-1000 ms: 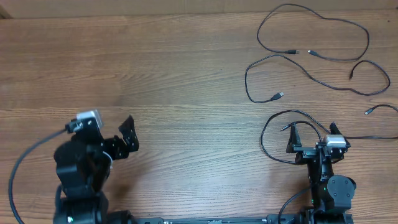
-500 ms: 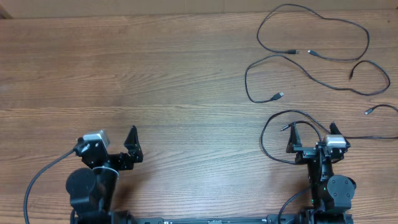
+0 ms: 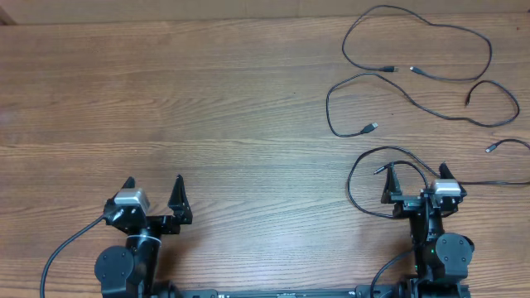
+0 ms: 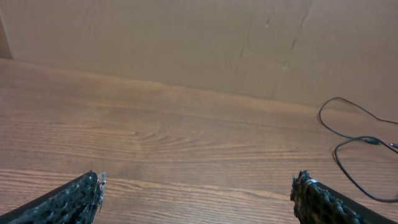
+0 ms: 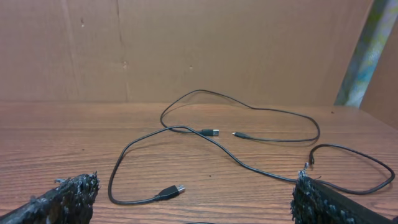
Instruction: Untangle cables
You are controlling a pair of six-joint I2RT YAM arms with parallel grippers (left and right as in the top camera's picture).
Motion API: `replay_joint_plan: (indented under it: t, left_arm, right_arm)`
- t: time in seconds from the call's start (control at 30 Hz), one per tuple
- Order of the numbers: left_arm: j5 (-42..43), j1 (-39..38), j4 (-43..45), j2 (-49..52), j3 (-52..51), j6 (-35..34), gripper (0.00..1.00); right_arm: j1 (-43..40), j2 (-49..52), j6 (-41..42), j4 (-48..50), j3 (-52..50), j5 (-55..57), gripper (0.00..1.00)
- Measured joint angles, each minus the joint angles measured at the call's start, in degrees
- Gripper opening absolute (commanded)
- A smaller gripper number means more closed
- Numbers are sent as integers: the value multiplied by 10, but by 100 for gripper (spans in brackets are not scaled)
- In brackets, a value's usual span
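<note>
At the near left of the desk (image 3: pixel 248 99): left tool (image 3: pixel 153 180), fingers spread apart, nothing between them. At the near right: right tool (image 3: pixel 415 170), likewise spread wide and empty. On the right half of the desk: cables (image 3: pixel 329 103), thin black strands lying loose in open curves, small plugs apart from one another. Nearest loop (image 3: pixel 349 184) curving around the right tool's left side. From the right wrist: same strands (image 5: pixel 171 191) across bare wood beyond the fingers
</note>
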Motion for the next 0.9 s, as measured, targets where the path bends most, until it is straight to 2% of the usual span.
replay_joint_plan:
  t: [0.13,0.53,0.77,0.9]
  left_arm:
    - [0,0,22,-1,-9,0,99]
    - [-2,0,230,-2,-115,0,100]
    - [-2,-1,236,-2,-128,0,100]
    - [-5,-2,194,-3,-128,0,100]
  right_arm:
    - [0,0,0,0,0,0,100]
    - [0,0,0,0,0,0,100]
    - [0,0,0,0,0,0,100]
    - [0,0,0,0,0,0,100]
